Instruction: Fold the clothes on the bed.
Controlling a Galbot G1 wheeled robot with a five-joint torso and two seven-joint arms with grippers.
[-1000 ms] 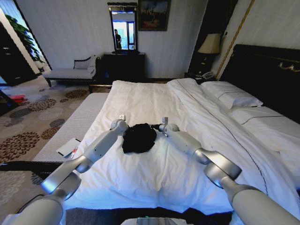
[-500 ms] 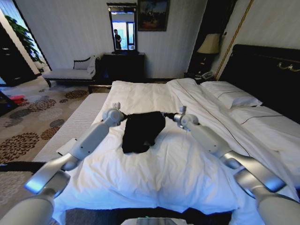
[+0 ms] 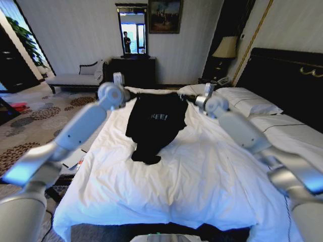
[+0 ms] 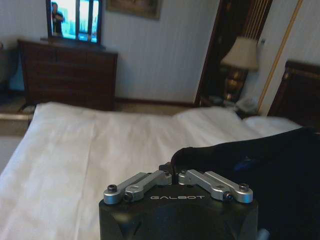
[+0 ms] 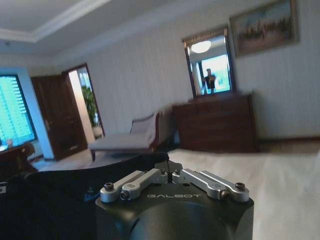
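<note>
Hanging above the white bed (image 3: pixel 166 186), black top (image 3: pixel 154 123) stretched between two raised arms, left end effector (image 3: pixel 130 95) clamped on one shoulder, right end effector (image 3: pixel 190 99) clamped on the other, hem touching the duvet

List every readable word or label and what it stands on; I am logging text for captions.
"REE!" in white on the chest of the black top; the first letter is folded out of sight.
"GALBOT" on the left gripper body.
"GALBOT" on the right gripper body.
The wall painting bears no readable text.
</note>
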